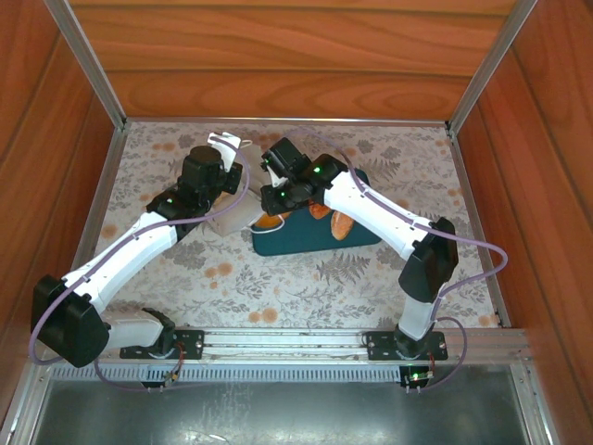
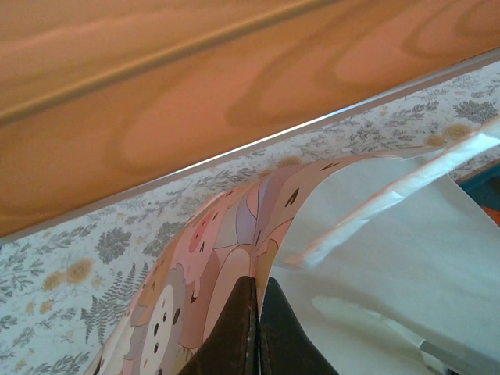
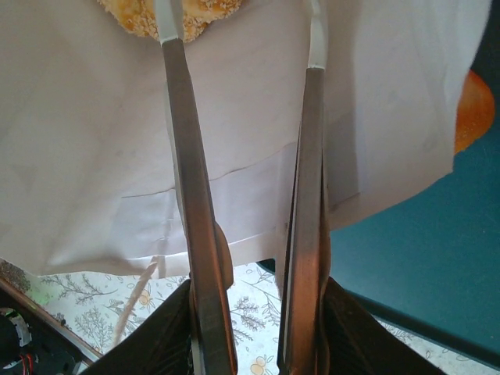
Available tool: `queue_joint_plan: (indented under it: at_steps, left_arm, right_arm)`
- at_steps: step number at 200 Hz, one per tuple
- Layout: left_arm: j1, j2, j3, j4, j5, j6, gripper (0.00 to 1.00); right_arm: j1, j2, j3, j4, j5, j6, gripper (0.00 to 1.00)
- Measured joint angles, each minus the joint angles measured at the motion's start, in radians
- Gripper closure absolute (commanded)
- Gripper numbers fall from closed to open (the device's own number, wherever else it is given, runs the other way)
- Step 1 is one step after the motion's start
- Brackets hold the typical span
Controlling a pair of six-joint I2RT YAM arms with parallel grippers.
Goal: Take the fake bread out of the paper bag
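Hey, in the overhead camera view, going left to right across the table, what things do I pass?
Left arm's black elbow → paper bag → dark teal tray → right arm's black elbow.

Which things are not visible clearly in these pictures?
- Right wrist view: the tips of the right gripper are cut off by the top edge; its grip on the seeded bread unsure.
- Top view: the left gripper and right gripper cover the paper bag; bread inside hidden.
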Motion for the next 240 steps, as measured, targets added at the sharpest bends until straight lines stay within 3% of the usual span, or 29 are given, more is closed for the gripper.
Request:
queue_joint_plan:
  at_steps: [240]
  left_arm:
    - [0.000, -0.002, -0.008, 0.000, -0.011, 0.009, 1.00]
  right_arm:
    - [0.037, 0.096, 0.057, 0.063, -0.018, -0.026, 0.63]
